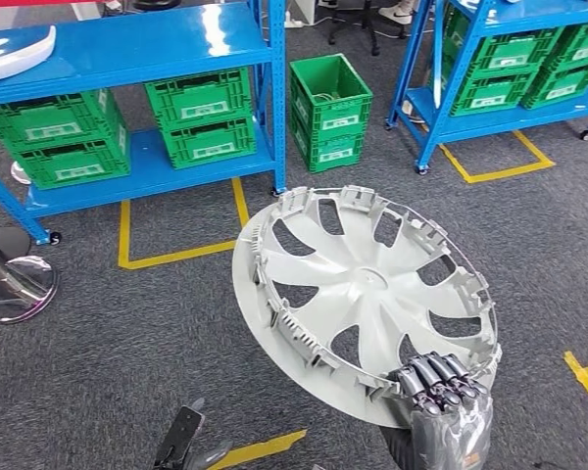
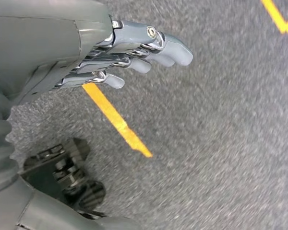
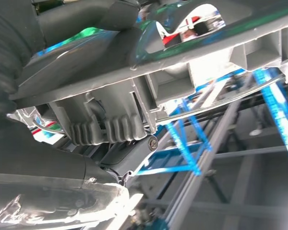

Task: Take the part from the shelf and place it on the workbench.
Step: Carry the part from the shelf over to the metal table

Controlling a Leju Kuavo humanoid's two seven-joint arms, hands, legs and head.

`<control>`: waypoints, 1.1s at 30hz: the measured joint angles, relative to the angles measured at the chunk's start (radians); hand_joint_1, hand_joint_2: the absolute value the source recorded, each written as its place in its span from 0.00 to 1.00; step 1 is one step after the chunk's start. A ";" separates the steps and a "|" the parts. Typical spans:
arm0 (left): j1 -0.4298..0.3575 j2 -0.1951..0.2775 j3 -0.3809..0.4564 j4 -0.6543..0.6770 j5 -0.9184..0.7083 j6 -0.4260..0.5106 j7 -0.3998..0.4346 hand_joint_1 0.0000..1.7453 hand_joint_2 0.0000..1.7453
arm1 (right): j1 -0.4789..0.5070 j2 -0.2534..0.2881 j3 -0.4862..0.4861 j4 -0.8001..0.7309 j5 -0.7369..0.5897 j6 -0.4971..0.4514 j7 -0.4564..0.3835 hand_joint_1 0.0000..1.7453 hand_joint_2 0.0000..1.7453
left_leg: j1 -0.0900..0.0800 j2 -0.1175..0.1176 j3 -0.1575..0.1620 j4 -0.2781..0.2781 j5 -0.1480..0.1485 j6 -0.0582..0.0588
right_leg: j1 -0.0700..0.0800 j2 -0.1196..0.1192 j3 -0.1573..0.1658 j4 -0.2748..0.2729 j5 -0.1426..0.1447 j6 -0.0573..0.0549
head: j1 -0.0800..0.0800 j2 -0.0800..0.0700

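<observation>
Hubcap (image 1: 365,294) — a pale grey wheel cover with curved spokes and a ring of clips around its rim — is being carried above the grey carpet (image 1: 114,333), tilted so that its ribbed inner face is turned upward. Right hand (image 1: 443,392) is gripping it at the near right edge, dark fingers (image 1: 431,377) curling over the rim. In the right wrist view the same rim (image 3: 110,96) is lying against the hand, its ribbed clips pressed close to the fingers. Left hand (image 2: 135,52) is hanging over the carpet with fingers straight, close together and holding nothing; a yellow floor line (image 2: 117,122) is running beneath it.

Far left, a blue shelf (image 1: 128,44) is bearing green crates (image 1: 202,117) on its lower level, with a white part (image 1: 14,54) lying on its top level at the left edge. Two further green crates (image 1: 328,108), one on the other, are standing on the floor just right of that shelf. Far right, a second blue shelf (image 1: 491,119) is holding more green crates (image 1: 506,69). Yellow tape (image 1: 172,255) is marking bays on the carpet in front of both shelves
</observation>
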 joint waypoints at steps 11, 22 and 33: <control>-0.002 -0.008 -0.011 0.000 0.000 0.002 0.000 0.00 1.00 | 0.045 0.032 -0.035 -0.045 -0.001 0.000 -0.010 1.00 1.00 | -0.005 0.067 -0.005 0.018 -0.005 -0.040 | -0.001 -0.040 0.145 -0.273 0.128 -0.033 | -0.005 0.000; 0.004 -0.005 -0.019 0.000 0.002 0.010 0.001 0.00 1.00 | 0.057 0.050 -0.047 -0.055 0.001 0.000 -0.013 1.00 1.00 | -0.001 -0.086 0.003 0.065 -0.034 -0.019 | 0.009 0.080 0.115 -0.260 0.153 -0.053 | -0.008 0.000; 0.007 -0.009 -0.030 0.000 0.002 0.024 0.009 0.00 1.00 | 0.081 0.084 -0.078 -0.088 0.001 0.000 -0.034 1.00 1.00 | 0.001 0.017 0.014 0.009 -0.023 -0.004 | -0.003 -0.005 -0.044 0.026 0.034 0.002 | 0.002 0.000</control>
